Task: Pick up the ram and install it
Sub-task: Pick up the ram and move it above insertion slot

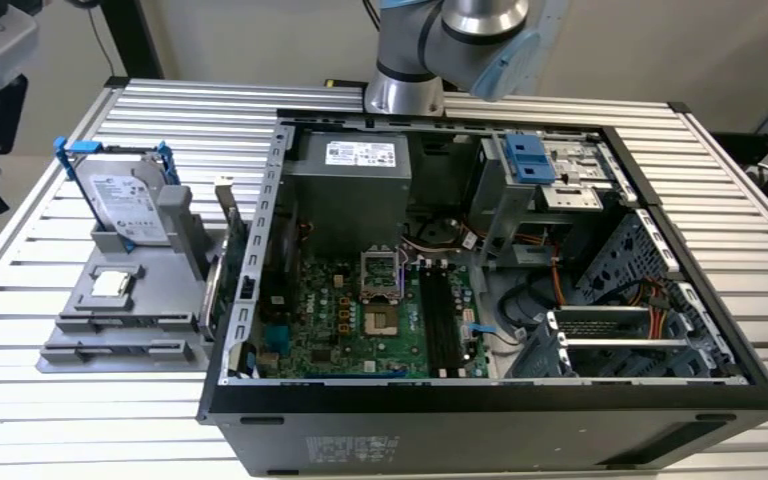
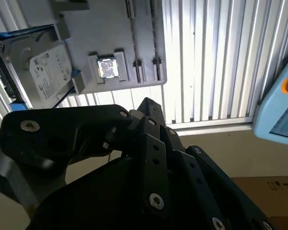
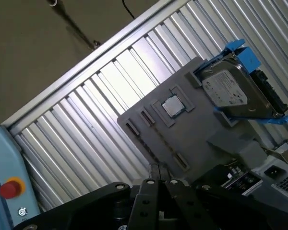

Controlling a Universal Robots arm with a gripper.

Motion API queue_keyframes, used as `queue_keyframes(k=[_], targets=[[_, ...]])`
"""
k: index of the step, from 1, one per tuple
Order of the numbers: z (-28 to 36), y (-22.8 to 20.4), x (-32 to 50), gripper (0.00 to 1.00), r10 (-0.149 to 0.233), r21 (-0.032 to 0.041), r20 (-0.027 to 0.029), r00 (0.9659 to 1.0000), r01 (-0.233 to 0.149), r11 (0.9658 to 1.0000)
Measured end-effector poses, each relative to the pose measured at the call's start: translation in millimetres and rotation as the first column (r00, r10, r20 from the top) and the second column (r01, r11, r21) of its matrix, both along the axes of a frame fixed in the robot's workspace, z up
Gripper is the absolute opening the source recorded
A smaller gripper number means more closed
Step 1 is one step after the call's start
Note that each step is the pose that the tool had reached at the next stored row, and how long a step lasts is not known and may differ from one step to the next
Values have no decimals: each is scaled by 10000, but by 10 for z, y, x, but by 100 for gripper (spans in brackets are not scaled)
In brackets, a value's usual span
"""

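In the exterior view an opened computer case (image 1: 491, 300) lies on the slatted metal surface (image 1: 744, 170), with the arm (image 1: 424, 60) rising at the case's 12 o'clock. A grey holder (image 1: 151, 305) sits at the case's 9 o'clock. It carries a hard drive in a blue frame (image 1: 128, 205) at its 12 o'clock end and a small square chip (image 1: 113, 284) near its middle. The ram (image 1: 233, 245) appears to stand on edge at the holder's 6 o'clock end, well apart from the motherboard's memory slots (image 1: 440, 320). In the second wrist view the black fingers (image 2: 149, 115) are pressed together with nothing between them, the holder and chip beyond. In the first wrist view the fingers again meet, with a pale blue pendant (image 3: 5, 182) off the surface's edge.
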State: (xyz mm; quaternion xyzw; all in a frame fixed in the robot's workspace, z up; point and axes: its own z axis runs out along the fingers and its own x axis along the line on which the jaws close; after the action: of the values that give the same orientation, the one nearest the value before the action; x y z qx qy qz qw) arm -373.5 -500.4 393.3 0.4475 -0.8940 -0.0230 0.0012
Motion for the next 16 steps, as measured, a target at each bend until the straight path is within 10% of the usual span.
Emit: queue_keyframes(k=[8,16], targets=[[0,-1,1,0,1334,-11,0,9911,-1334,9911],[0,-1,1,0,2748,-18,26,9615,-2748,9615]])
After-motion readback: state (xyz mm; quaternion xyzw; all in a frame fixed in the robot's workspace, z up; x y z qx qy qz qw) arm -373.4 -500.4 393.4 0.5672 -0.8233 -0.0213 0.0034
